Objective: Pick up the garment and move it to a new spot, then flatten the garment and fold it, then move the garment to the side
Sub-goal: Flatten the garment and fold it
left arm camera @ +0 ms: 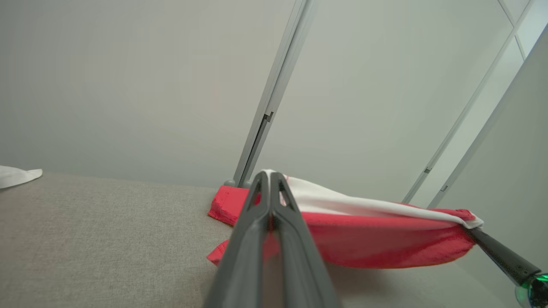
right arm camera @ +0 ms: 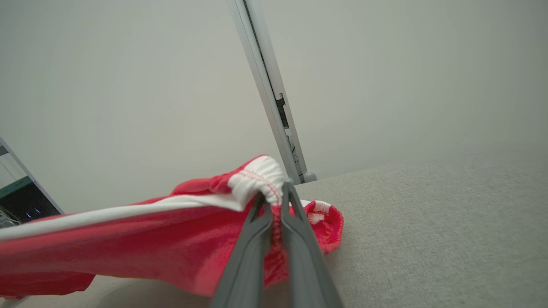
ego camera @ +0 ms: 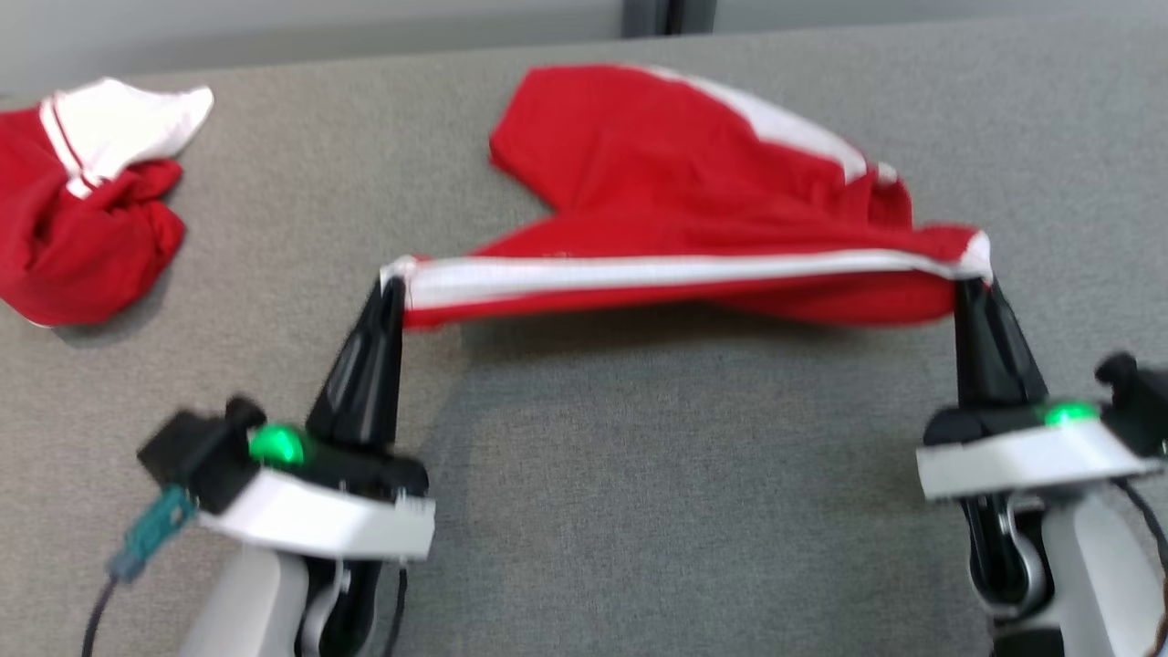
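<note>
Your left tool (ego camera: 393, 290) and your right tool (ego camera: 970, 286) each pinch one end of the red garment (ego camera: 666, 173), its white band (ego camera: 675, 271) stretched straight above the desk (ego camera: 657, 493).

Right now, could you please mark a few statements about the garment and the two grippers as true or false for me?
1. The left gripper is shut on one end of the garment's white waistband. True.
2. The right gripper is open and clear of the cloth. False: it is shut on the waistband's other end.
3. The garment lies folded flat on the table. False: its waistband is stretched in the air between the grippers, and the rest trails back onto the table.
4. A second red and white garment lies crumpled at the robot's far left. True.
</note>
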Available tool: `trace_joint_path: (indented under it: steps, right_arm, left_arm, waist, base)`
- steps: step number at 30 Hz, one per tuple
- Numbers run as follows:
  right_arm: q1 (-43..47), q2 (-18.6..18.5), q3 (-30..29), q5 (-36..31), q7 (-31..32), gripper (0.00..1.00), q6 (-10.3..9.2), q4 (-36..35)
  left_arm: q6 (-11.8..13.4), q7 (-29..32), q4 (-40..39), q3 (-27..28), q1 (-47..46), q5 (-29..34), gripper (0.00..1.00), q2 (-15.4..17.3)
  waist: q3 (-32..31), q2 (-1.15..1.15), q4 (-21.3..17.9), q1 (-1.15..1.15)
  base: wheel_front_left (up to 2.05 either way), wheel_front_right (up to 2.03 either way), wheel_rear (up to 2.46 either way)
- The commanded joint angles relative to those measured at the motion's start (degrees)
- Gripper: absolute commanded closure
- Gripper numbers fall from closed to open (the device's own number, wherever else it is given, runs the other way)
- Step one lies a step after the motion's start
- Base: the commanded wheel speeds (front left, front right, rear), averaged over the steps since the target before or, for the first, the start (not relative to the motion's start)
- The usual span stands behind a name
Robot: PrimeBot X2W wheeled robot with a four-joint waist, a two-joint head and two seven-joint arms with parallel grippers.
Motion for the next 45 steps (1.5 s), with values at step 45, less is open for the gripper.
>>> trace_joint_path:
  steps: [45]
  right_arm:
    - [9.8, -0.6, 1.2, 4.1, -0.3, 1.0, -0.07, 7.8]
  left_arm:
    - [-1.8, 0.0, 23.7, -4.2, -12.2, 6.4, 1.0, -1.4]
  waist:
    - [-2.3, 0.0, -7.2, 0.0]
  base:
    - [0.0, 0.0, 0.0]
